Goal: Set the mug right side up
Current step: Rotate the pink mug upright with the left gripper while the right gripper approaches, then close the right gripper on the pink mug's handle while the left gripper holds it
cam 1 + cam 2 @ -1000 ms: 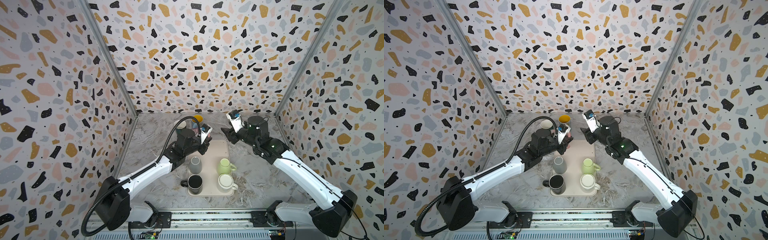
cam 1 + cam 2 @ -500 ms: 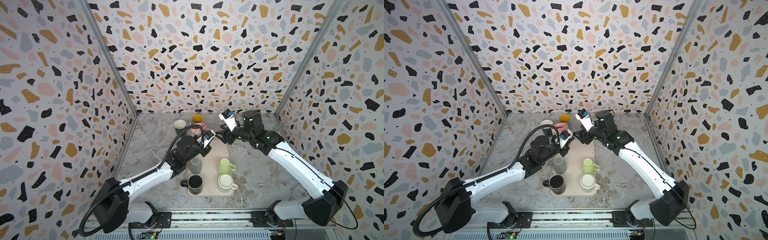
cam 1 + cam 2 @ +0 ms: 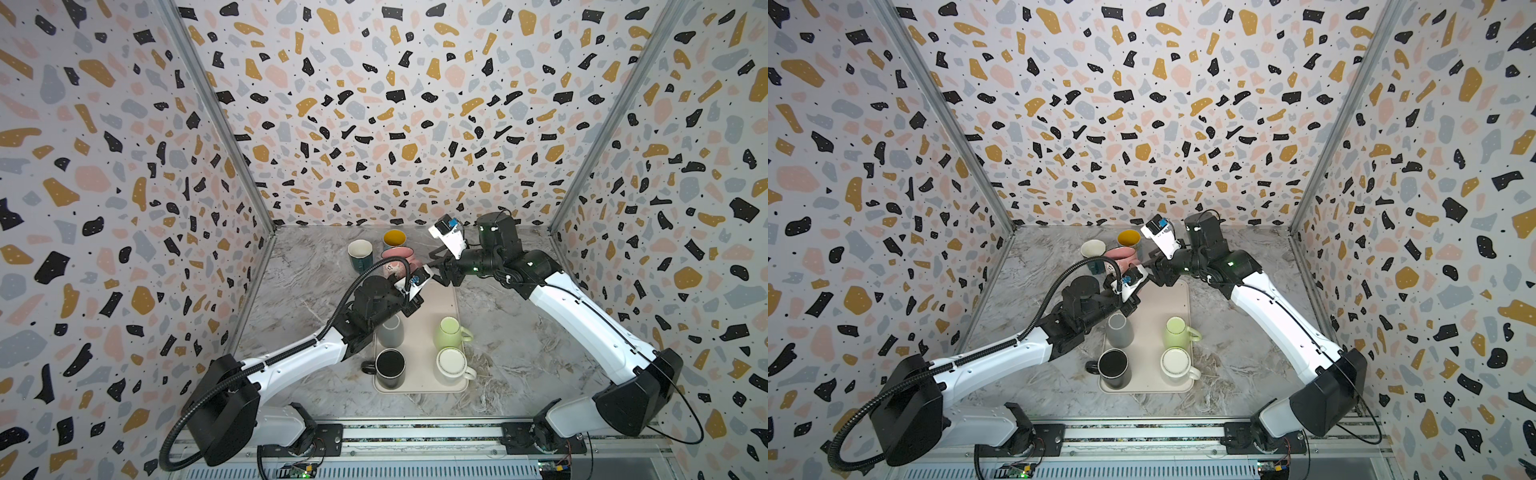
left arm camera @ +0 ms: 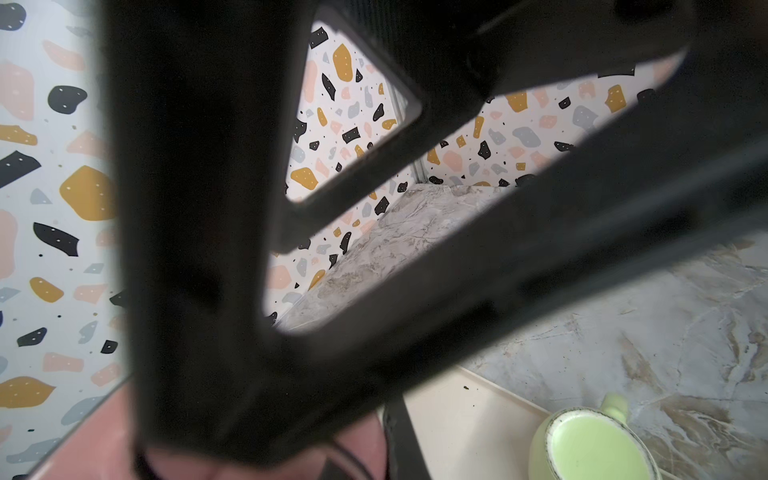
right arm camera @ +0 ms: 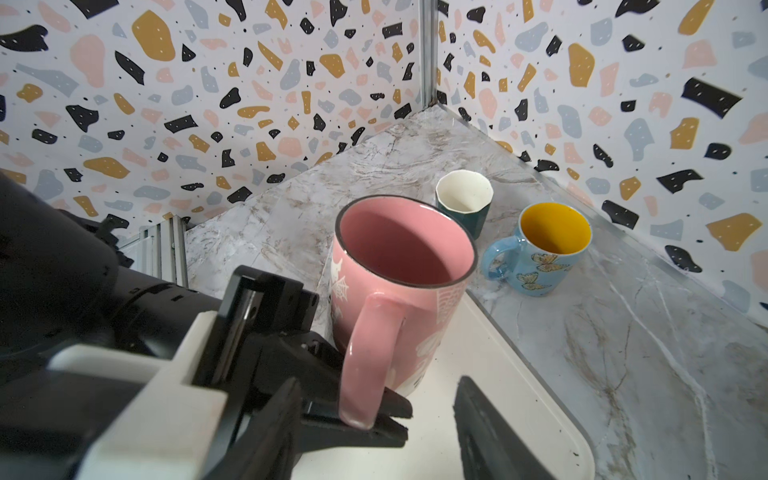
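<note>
The pink mug point(image 5: 403, 270) is held mouth up above the far end of the cream tray point(image 5: 498, 357), in both top views too point(image 3: 397, 259) point(image 3: 1121, 255). My left gripper point(image 3: 415, 286) point(image 3: 1133, 286) is shut on the lower end of its handle point(image 5: 370, 353). My right gripper point(image 5: 376, 386) point(image 3: 440, 270) is open, its fingers point(image 5: 478, 415) either side of that handle and touching nothing. In the left wrist view the right gripper's black body blocks most of the frame. Only a pink patch of the mug point(image 4: 104, 440) shows there.
On the tray point(image 3: 419, 316) stand a grey mug point(image 3: 390, 330), a black mug point(image 3: 390, 365), a green mug point(image 3: 449, 332) and a cream mug point(image 3: 451, 363). Behind the pink mug sit a dark green cup point(image 5: 463, 199) and a blue butterfly mug point(image 5: 548, 249), close to the back wall.
My right gripper has swung left from the back right to the pink mug's handle. The left gripper has turned a little, and the pink mug now shows upright.
</note>
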Available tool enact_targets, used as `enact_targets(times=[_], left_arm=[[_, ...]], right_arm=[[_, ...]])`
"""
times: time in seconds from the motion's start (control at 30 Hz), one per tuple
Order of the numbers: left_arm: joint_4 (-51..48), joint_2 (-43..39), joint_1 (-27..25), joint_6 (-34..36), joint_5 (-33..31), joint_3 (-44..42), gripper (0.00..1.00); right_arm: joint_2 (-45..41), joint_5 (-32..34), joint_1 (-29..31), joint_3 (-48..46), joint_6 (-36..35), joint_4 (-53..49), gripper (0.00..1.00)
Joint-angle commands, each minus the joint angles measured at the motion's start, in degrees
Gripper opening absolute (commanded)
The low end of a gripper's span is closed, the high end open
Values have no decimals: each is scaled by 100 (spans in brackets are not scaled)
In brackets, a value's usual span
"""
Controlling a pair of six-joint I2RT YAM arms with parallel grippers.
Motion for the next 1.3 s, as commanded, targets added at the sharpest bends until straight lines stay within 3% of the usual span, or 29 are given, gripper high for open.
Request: enact_targets(times=[0.0, 0.83, 1.13, 1.27], left_arm=[[1100, -235, -78, 260, -92, 70, 0], [1563, -326, -275, 727, -790, -247, 0], [1607, -306, -269, 804, -772, -196, 0], [1599, -315, -282, 824, -753, -185, 0]], right_arm=[[51, -193, -11, 256, -9, -265, 61], [1175, -166, 31, 1249, 250, -1333, 47], [1369, -97, 111, 1307, 197, -1537, 44], [1447, -61, 112, 1312, 239, -1565, 37]])
